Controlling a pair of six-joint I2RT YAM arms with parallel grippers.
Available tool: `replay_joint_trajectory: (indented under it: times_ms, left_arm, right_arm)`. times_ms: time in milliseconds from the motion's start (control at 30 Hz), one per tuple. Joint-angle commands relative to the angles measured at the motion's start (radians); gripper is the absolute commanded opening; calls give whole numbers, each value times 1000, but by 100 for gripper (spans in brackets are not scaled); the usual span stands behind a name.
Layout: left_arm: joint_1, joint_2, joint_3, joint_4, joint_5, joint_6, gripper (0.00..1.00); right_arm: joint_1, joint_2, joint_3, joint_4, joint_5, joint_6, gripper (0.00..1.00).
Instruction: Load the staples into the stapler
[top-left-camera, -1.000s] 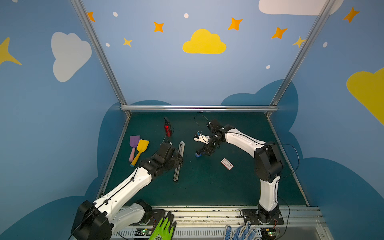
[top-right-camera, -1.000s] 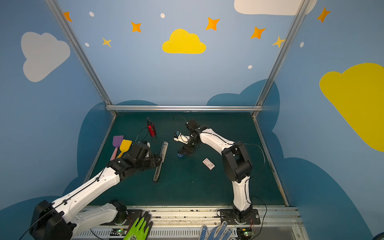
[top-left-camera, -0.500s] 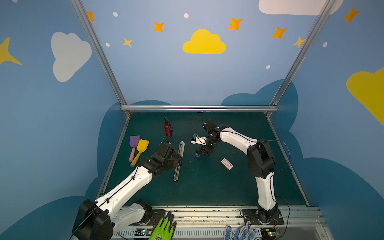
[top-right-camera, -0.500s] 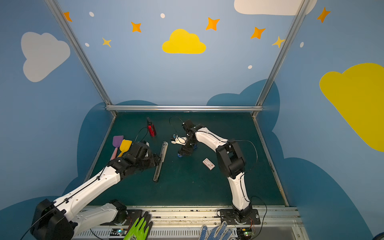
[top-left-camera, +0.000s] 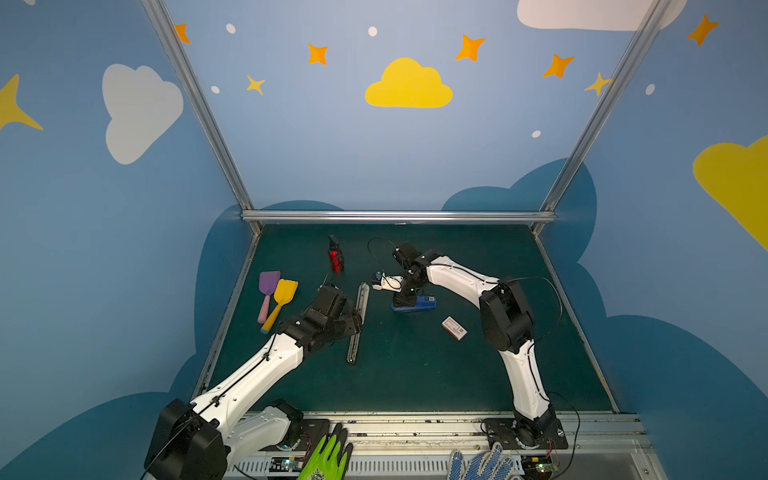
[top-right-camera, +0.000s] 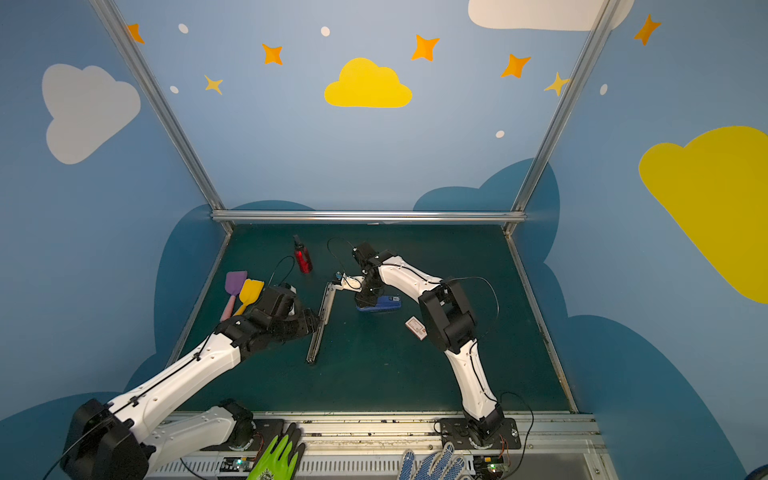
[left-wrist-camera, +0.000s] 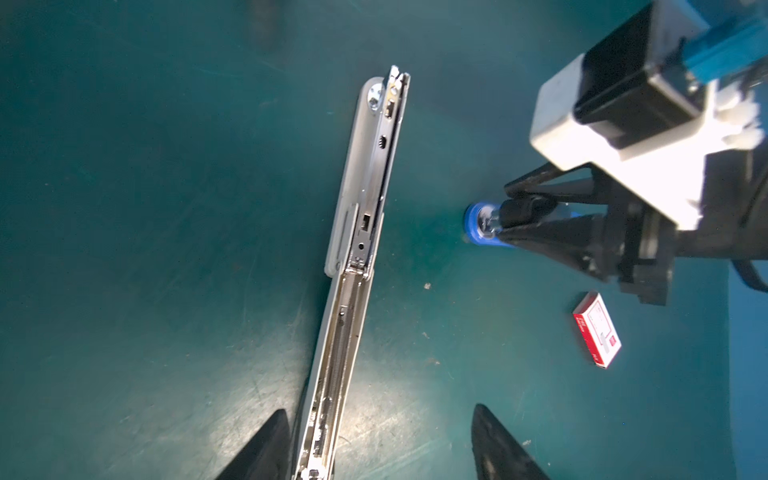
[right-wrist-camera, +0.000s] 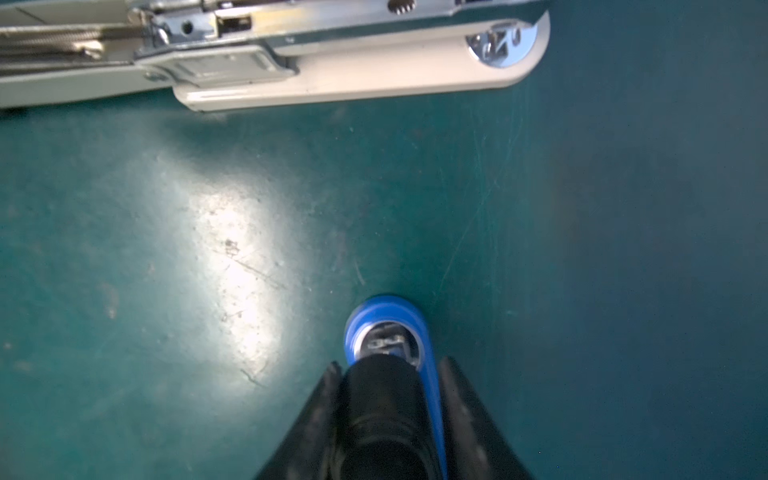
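A long grey stapler (top-left-camera: 358, 320) (top-right-camera: 320, 324) lies opened flat on the green mat, its metal magazine rail (left-wrist-camera: 349, 324) bare. My left gripper (left-wrist-camera: 378, 415) is open over its near end, and the rail runs close beside one finger (left-wrist-camera: 270, 440). To its right stands a small blue stapler (top-left-camera: 419, 303) (top-right-camera: 384, 303) with a black top. My right gripper (right-wrist-camera: 388, 365) (top-left-camera: 405, 297) is shut on its front part, one finger on each side. The staples box (top-left-camera: 454, 328) (top-right-camera: 416, 328) (left-wrist-camera: 597, 330), white with red print, lies closed on the mat right of the blue stapler.
A red bottle (top-left-camera: 335, 257) stands behind the long stapler. A purple spatula (top-left-camera: 268, 286) and a yellow spatula (top-left-camera: 284, 291) lie by the left wall. A green glove (top-left-camera: 328, 457) and a blue-dotted glove (top-left-camera: 482, 465) rest on the front rail.
The right arm's elbow has swung to the left and its jaws have closed in on the blue stapler. The left arm and the long stapler have not moved.
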Motion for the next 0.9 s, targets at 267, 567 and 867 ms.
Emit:
replay_joint_trajectory:
  times_ms: [267,567,867]
  left_arm:
    - [14,-9,-12,4,18,-2,69]
    - [14,-8,-16,14,28,-8,69]
    - [14,1,-19,26,40,-18,69]
  right_arm:
    - [-1,-11,-27,-22,10,88,52]
    - [-20,-38,-68,-6,7,103,46]
    - [-27,-84,-78,-2,9,116,23]
